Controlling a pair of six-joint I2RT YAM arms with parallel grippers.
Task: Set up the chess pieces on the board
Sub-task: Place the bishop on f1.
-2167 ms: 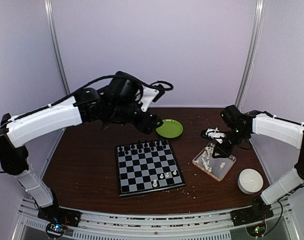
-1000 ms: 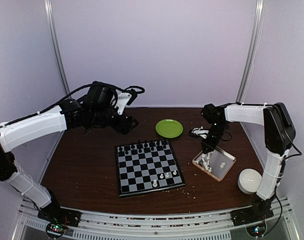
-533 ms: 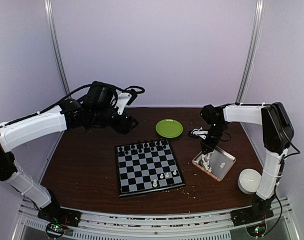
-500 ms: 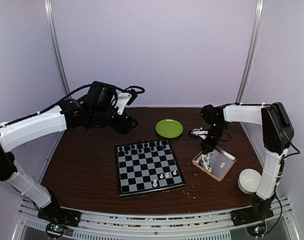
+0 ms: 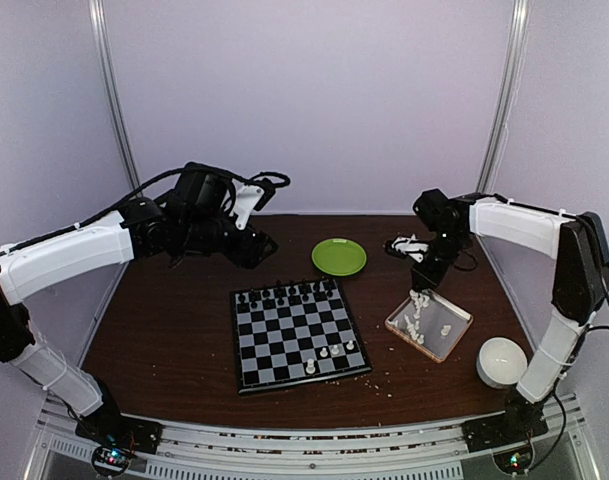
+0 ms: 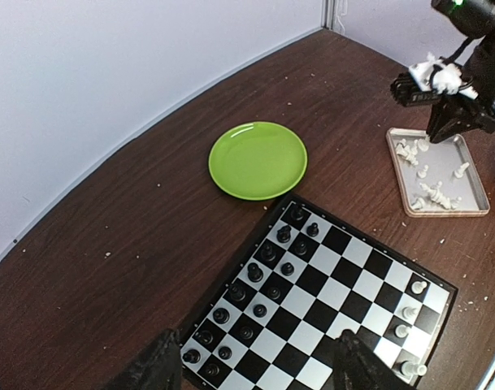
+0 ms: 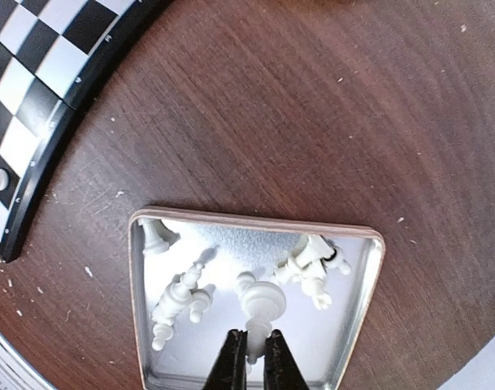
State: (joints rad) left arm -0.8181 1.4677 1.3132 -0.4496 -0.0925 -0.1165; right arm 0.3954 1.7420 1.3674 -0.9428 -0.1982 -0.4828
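Note:
My right gripper (image 7: 249,345) is shut on the thin top of a white chess piece (image 7: 262,302), which hangs just above the clear tray (image 7: 255,221). In the top view that gripper (image 5: 422,286) stands over the tray's far corner (image 5: 467,321). Several more white chess pieces (image 7: 178,302) lie loose in the tray. The board (image 5: 284,340) lies at the table's centre, with several white pieces (image 5: 336,350) near its right front corner and black pieces (image 5: 284,293) along its far rows. My left gripper (image 6: 259,370) hovers open, high above the board's far left edge (image 6: 328,301), holding nothing.
A green plate (image 5: 339,257) sits behind the board. A white bowl (image 5: 501,361) stands at the front right, beside the tray. Crumbs dot the brown table near the board's front edge.
My right gripper has closed fully on a white piece and lifted up out of the tray, drifting slightly right. The left arm has stayed still over the last second.

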